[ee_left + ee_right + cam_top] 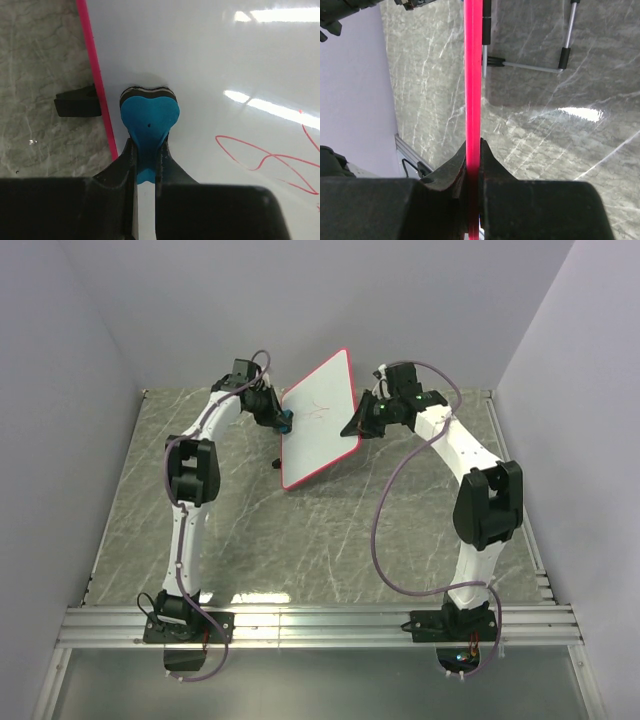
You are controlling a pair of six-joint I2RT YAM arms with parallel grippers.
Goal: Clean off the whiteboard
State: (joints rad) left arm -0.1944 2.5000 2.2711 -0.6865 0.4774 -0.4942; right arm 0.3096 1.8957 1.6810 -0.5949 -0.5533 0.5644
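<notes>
Glossy pink-rimmed whiteboard (pixel 322 430) (heart-lobed blue foam eraser (pixel 149 116))

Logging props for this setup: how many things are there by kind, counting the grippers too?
whiteboard: 1
eraser: 1
grippers: 2, left gripper and right gripper
Total: 4

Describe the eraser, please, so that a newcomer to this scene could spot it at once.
Over the grey marbled table, the right gripper clamps a tilted white rectangular board with a pink-red rim. Near its left edge, the jaws of the left gripper pinch the small blue eraser with rounded lobes, dark pad facing the board. Nothing else there is blue.
</notes>
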